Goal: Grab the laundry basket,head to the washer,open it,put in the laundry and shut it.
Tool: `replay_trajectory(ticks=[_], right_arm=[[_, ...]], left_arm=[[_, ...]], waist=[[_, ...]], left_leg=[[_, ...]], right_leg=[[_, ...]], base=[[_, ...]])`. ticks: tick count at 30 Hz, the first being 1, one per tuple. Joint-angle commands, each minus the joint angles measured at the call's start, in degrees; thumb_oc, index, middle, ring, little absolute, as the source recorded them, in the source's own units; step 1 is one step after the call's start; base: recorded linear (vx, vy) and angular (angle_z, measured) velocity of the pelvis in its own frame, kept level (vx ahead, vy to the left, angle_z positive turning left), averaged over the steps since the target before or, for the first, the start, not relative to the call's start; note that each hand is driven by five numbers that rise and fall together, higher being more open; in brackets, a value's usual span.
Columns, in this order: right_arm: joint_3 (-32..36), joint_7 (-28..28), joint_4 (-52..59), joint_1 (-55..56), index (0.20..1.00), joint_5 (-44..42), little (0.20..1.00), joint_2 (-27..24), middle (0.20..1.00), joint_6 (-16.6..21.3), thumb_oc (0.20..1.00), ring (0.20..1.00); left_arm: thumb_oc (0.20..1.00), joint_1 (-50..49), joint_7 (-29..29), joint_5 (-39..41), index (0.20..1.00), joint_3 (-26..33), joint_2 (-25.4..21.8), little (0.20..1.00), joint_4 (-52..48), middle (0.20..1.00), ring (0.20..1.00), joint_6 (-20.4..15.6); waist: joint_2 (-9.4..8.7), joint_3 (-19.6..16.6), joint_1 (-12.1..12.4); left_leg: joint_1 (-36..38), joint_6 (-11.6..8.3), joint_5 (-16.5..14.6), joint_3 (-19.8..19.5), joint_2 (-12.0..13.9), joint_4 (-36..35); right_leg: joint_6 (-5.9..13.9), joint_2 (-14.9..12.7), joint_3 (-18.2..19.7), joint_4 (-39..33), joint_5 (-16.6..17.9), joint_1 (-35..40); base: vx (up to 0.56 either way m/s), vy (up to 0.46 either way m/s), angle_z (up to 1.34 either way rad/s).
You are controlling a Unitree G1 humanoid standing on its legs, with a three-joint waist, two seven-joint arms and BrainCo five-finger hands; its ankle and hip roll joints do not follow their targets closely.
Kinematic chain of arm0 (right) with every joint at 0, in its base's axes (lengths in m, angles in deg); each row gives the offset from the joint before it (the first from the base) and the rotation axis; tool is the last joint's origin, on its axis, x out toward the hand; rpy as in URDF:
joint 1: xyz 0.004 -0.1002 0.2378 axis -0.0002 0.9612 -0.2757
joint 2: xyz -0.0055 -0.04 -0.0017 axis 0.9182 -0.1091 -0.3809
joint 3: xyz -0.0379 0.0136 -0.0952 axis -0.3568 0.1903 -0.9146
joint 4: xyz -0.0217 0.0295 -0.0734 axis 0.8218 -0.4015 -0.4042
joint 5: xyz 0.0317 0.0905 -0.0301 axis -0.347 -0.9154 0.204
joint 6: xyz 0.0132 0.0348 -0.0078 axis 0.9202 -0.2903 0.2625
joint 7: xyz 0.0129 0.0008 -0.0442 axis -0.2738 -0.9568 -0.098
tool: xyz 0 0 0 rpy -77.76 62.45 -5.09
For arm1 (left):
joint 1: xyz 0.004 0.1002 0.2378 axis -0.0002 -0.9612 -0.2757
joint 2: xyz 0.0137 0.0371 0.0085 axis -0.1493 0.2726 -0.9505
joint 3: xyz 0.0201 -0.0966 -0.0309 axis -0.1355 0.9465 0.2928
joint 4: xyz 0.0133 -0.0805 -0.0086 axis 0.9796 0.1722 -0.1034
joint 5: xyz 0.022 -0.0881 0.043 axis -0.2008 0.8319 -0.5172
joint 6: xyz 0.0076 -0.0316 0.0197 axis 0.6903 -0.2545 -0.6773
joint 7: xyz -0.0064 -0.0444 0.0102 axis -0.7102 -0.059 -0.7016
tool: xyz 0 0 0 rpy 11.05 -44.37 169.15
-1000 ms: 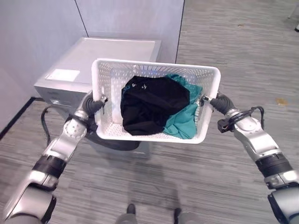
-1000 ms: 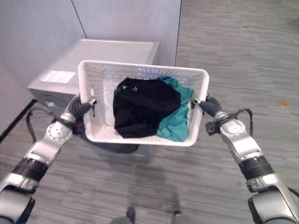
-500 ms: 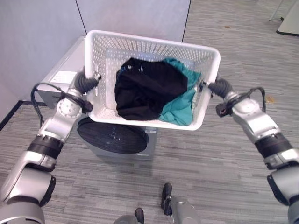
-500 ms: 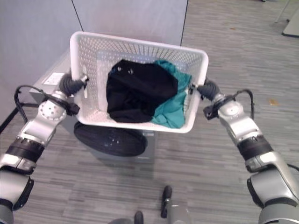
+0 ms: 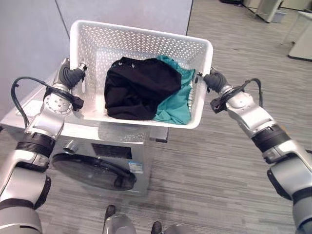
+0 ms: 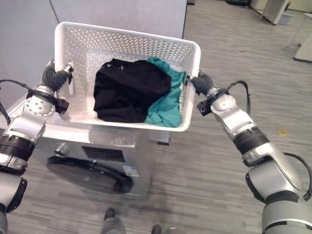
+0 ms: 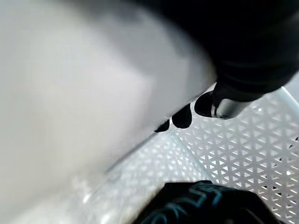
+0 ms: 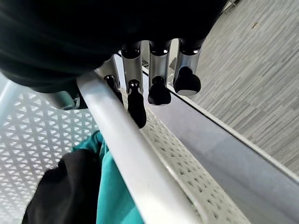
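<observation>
White perforated laundry basket [image 5: 146, 44], held at its two short ends: left hand [image 5: 71, 76] clenched on one rim handle, right hand [image 5: 213, 80] hooked over the other. Its long axis runs hand to hand, over the front edge of the washer [image 5: 87, 146], whose round door [image 5: 92, 171] below is closed. Black garment [image 5: 139, 92] and teal garment [image 5: 176, 102] lie inside. Print on the washer's sticker is too small to read.

Basket [image 5: 146, 41] sits over the washer [image 5: 97, 146] top, washer door [image 5: 92, 170] below it in front. Black garment [image 5: 139, 87] in basket, left of teal garment [image 5: 175, 105]. Left hand [image 5: 70, 75] at basket's left rim, right hand [image 5: 212, 80] at right rim.
</observation>
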Motion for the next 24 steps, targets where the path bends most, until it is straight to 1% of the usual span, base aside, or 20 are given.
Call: replay_trajectory(ticks=[1, 2, 3, 4, 6, 7, 10, 12, 13, 14, 15, 16, 17, 18, 21, 24], right_arm=[[-0.49, -0.55, -3.37, -3.99, 0.200, -1.14, 0.200, -1.07, 0.200, 2.35, 0.200, 0.200], [-1.05, -0.86, -3.07, -3.95, 0.200, -1.12, 0.200, -0.23, 0.200, 2.09, 0.200, 0.200], [-1.86, -1.18, -2.60, -4.16, 0.200, -1.12, 0.200, 0.76, 0.200, 2.05, 0.200, 0.200], [-1.86, -1.17, -2.62, -4.15, 0.200, -1.12, 0.200, 0.77, 0.200, 2.05, 0.200, 0.200], [-3.34, -1.95, -2.94, -4.46, 0.200, -0.79, 0.200, 2.89, 0.200, 1.60, 0.200, 0.200], [-4.53, -2.37, -3.42, -5.62, 0.200, -0.80, 0.200, 3.78, 0.200, 1.40, 0.200, 0.200], [-5.30, -3.11, -2.82, -5.91, 0.200, -0.54, 0.200, 3.46, 0.200, 1.05, 0.200, 0.200], [-6.95, -5.22, -1.23, -7.70, 0.200, 0.49, 0.200, 0.47, 0.200, 0.05, 0.200, 0.200], [-7.02, -5.25, -1.19, -7.75, 0.200, 0.49, 0.200, 0.48, 0.200, 0.01, 0.200, 0.200], [-7.22, -6.02, -0.94, -7.93, 0.200, 0.81, 0.200, -0.97, 0.200, -0.28, 0.200, 0.200], [-7.84, -6.95, -0.42, -8.50, 0.200, 0.99, 0.200, -2.88, 0.200, -0.46, 0.200, 0.200], [-7.91, -6.98, -0.42, -8.58, 0.200, 0.98, 0.200, -2.85, 0.200, -0.47, 0.200, 0.200], [-8.08, -7.97, -0.46, -8.44, 0.200, 1.36, 0.200, -4.11, 0.200, -0.61, 0.200, 0.200], [-8.09, -7.98, -0.46, -8.45, 0.200, 1.37, 0.200, -4.08, 0.200, -0.61, 0.200, 0.200], [-8.71, -8.92, -2.35, -8.59, 0.200, 2.57, 0.200, -5.06, 0.200, -1.10, 0.200, 0.200], [-9.20, -9.45, -4.47, -9.00, 0.200, 4.66, 0.200, -5.22, 0.200, -1.49, 0.200, 0.200]], left_arm=[[0.200, 3.88, -4.88, 1.70, 0.200, 1.97, -2.57, 0.200, 3.20, 0.200, 0.200, -0.93], [0.200, 4.14, -4.82, 1.43, 0.200, 1.33, -2.05, 0.200, 3.57, 0.200, 0.200, -0.79], [0.200, 4.36, -4.76, 1.06, 0.200, 0.57, -1.56, 0.200, 4.03, 0.200, 0.200, -0.73], [0.200, 4.42, -4.77, 1.07, 0.200, 0.49, -1.53, 0.200, 4.12, 0.200, 0.200, -0.77], [0.200, 5.54, -4.97, -0.09, 0.200, -0.99, -0.66, 0.200, 4.44, 0.200, 0.200, -0.68], [0.200, 6.88, -5.12, -0.39, 0.200, -1.90, -0.43, 0.200, 4.65, 0.200, 0.200, -0.79], [0.200, 7.31, -4.94, -1.02, 0.200, -2.33, -1.30, 0.200, 3.48, 0.200, 0.200, -0.62], [0.200, 6.11, -2.93, -2.25, 0.200, -2.04, -5.56, 0.200, -1.79, 0.200, 0.200, -0.78], [0.200, 5.87, -2.88, -2.28, 0.200, -1.77, -5.64, 0.200, -1.99, 0.200, 0.200, -0.70], [0.200, 5.14, -2.13, -2.45, 0.200, -1.32, -7.63, 0.200, -3.21, 0.200, 0.200, -0.80], [0.200, 4.01, -0.79, -3.02, 0.200, -0.85, -10.75, 0.200, -5.27, 0.200, 0.200, -0.58], [0.200, 3.82, -0.74, -3.03, 0.200, -0.62, -10.83, 0.200, -5.41, 0.200, 0.200, -0.53], [0.200, 2.82, 0.50, -3.29, 0.200, -0.56, -13.61, 0.200, -6.31, 0.200, 0.200, -0.53], [0.200, 2.74, 0.53, -3.29, 0.200, -0.47, -13.66, 0.200, -6.36, 0.200, 0.200, -0.52], [0.200, 3.24, 2.11, -2.72, 0.200, -1.87, -16.12, 0.200, -5.83, 0.200, 0.200, -0.45], [0.200, 3.40, 3.08, -1.67, 0.200, -2.86, -15.75, 0.200, -4.63, 0.200, 0.200, -0.55]], waist=[[2.17, -5.41, 2.83], [2.31, -6.04, 2.97], [2.54, -6.47, 3.41], [2.52, -6.44, 3.47], [2.89, -7.31, 4.06], [2.98, -7.75, 4.53], [2.81, -8.06, 4.86], [2.55, -8.36, 5.33], [2.58, -8.38, 5.34], [2.56, -8.39, 5.40], [2.50, -8.40, 5.62], [2.52, -8.37, 5.57], [2.45, -8.46, 5.74], [2.44, -8.45, 5.70], [2.15, -8.34, 5.72], [1.87, -8.23, 5.52]], left_leg=[[2.71, 4.47, 0.90, 4.12, -0.60, 1.99], [3.54, 4.17, 0.60, 4.37, -0.81, 1.11], [4.17, 4.19, -0.28, 3.66, -1.68, 1.03], [4.20, 4.24, -0.40, 3.72, -1.74, 1.16], [5.19, 4.22, -1.54, 4.08, -3.14, -0.19], [5.66, 4.74, -2.42, 4.02, -4.17, -0.53], [5.99, 5.23, -2.90, 4.27, -4.79, -1.13], [6.27, 5.85, -3.62, 4.86, -5.54, -1.50], [6.28, 5.88, -3.62, 4.95, -5.56, -1.51], [6.35, 6.06, -3.75, 5.08, -5.69, -1.75], [6.50, 6.38, -3.98, 5.23, -5.89, -2.11], [6.54, 6.40, -3.98, 5.26, -5.91, -2.13], [6.65, 6.67, -4.17, 5.46, -6.11, -2.51], [6.66, 6.69, -4.17, 5.46, -6.13, -2.52], [6.29, 6.94, -4.22, 5.52, -6.22, -2.93], [6.38, 7.04, -4.17, 5.61, -6.31, -3.72]], right_leg=[[9.77, -7.04, -0.05, -1.08, -5.28, -1.00], [9.91, -7.49, -0.08, -1.05, -5.22, -0.62], [10.25, -8.12, 0.18, -1.14, -5.01, -0.37], [10.31, -8.17, 0.23, -1.17, -5.01, -0.31], [10.99, -9.76, -0.05, -1.52, -4.47, 0.06], [11.63, -10.66, 0.28, -1.42, -4.03, -0.28], [12.13, -11.44, 0.67, -1.37, -3.74, -0.55], [12.99, -12.30, 1.23, -1.56, -3.11, -1.06], [13.01, -12.32, 1.32, -1.56, -3.10, -1.11], [13.19, -12.54, 1.56, -1.65, -2.90, -1.29], [13.49, -12.86, 1.74, -1.96, -2.54, -1.39], [13.51, -12.88, 1.76, -2.01, -2.51, -1.36], [13.91, -13.26, 1.64, -2.70, -2.05, -1.17], [13.93, -13.28, 1.64, -2.77, -2.02, -1.13], [14.20, -13.33, 1.12, -3.17, -1.77, -1.25], [14.63, -13.45, 0.66, -3.60, -1.46, -1.09]], base=[[0.21, 0.235, -0.47], [0.13, 0.186, -0.09], [0.09, 0.125, 0.02], [0.10, 0.162, 0.09], [0.14, 0.242, 0.12], [0.10, 0.202, 0.26], [0.08, 0.138, 0.11], [0.07, 0.103, 0.07], [0.05, 0.071, -0.11], [0.04, 0.075, -0.21], [0.04, 0.074, -0.24], [0.06, 0.073, -0.14], [0.03, 0.034, -0.04], [0.04, 0.044, -0.02], [0.02, 0.018, 0.00], [0.03, 0.030, 0.05]])
